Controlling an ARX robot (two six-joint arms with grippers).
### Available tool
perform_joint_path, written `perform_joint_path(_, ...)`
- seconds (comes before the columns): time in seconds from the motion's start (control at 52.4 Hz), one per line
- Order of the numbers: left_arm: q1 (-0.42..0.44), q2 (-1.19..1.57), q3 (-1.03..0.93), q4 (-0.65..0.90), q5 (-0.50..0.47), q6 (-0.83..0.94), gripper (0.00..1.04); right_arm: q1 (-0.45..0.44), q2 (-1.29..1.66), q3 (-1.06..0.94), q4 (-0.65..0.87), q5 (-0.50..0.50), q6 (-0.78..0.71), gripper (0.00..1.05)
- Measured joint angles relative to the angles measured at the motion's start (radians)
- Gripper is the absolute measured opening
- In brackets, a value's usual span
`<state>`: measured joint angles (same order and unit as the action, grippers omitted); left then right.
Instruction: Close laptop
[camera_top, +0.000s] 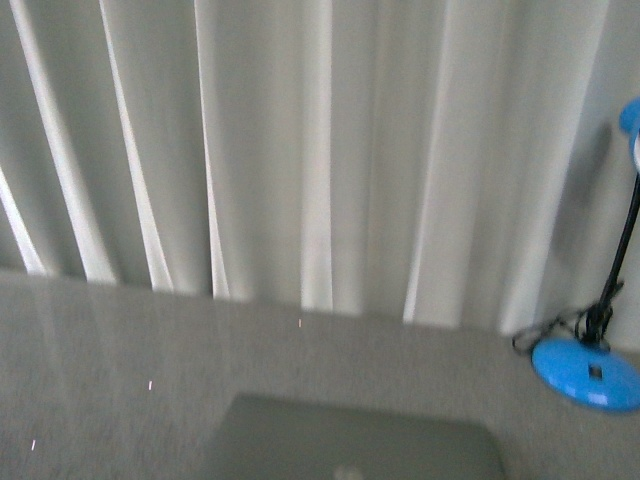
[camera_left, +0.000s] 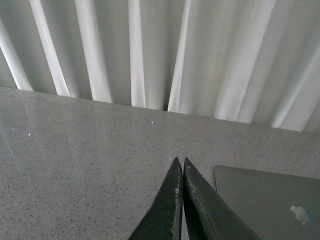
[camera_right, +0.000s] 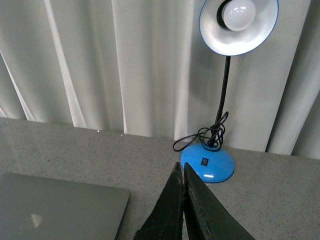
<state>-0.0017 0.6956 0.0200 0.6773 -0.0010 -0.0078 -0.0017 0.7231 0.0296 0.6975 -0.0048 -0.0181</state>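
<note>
The laptop (camera_top: 355, 445) is lying flat on the grey desk (camera_top: 120, 350) with its lid down and logo facing up, so the closing looks done. Both pincers are hanging above the desk, pressed fully together and gripping nothing: the left pincer (camera_left: 180, 167) beside one edge of the lid, the right pincer (camera_right: 181, 171) between the lid and the blue lamp (camera_right: 220, 100) (its cord bunched at the base). From here the danger is in any careless sweep: the right arm could be snagging that cord or knocking the lamp over, or a tip could be scraping the lid.
</note>
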Motion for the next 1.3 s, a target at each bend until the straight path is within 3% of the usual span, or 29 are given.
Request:
perform_joint_path(0.401, 0.000, -0.266, -0.001, -0.248, 0.000, 0.000, 0.04, 0.000, -0.279, -0.005, -0.256, 0.001, 0.005, 0.01)
perform_joint_path(1.107, 0.000, -0.539, -0.001, -0.517, 0.000, 0.000, 0.04, 0.000, -0.545, -0.005, -0.515, 0.004, 0.008, 0.01)
perform_joint_path(1.164, 0.000, -0.642, -0.001, -0.656, 0.001, 0.000, 0.04, 0.000, -0.620, -0.004, -0.616, 0.004, 0.008, 0.01)
perform_joint_path(1.202, 0.000, -0.684, -0.001, -0.671, 0.000, 0.000, 0.04, 0.000, -0.687, -0.005, -0.688, 0.004, 0.008, 0.01)
perform_joint_path(1.297, 0.000, -0.691, -0.001, -0.675, 0.000, 0.000, 0.04, 0.000, -0.719, -0.005, -0.694, 0.004, 0.008, 0.01)
